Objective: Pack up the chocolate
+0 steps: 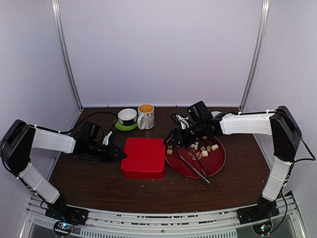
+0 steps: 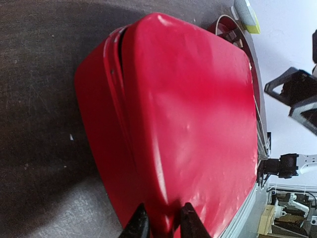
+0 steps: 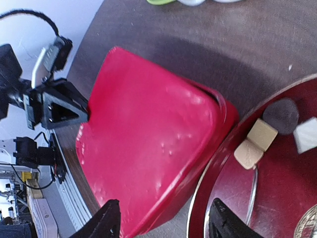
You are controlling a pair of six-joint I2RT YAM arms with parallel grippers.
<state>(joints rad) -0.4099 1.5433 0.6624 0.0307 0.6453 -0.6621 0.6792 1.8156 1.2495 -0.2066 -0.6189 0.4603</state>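
Pinched narrow on the near rim of the lid (image 2: 188, 114) at the left gripper (image 2: 166, 225), with a thin strip of red between the tips. Held so, probably, to lift that lid off the red box (image 2: 99, 148), closed and stretching away ahead of the tips.

Spread wide and holding nothing at the right gripper (image 3: 166, 223), poised over the seam between box corner and plate (image 3: 208, 193) rim. Likely waiting on an open box before any picking.

Just ahead of the finger over the plate: the chocolate (image 3: 255, 141), tan, white and dark pieces lying loose, not yet packed. Farther out across the plate, the tongs (image 1: 195, 166).

Little room between box edge and plate rim, touching or nearly so. Open table (image 2: 39, 74) to the outer side of the left fingers, enough for setting a lid down. Beyond the box and side by side, a mug (image 1: 146, 116) and a bowl (image 1: 127, 117).
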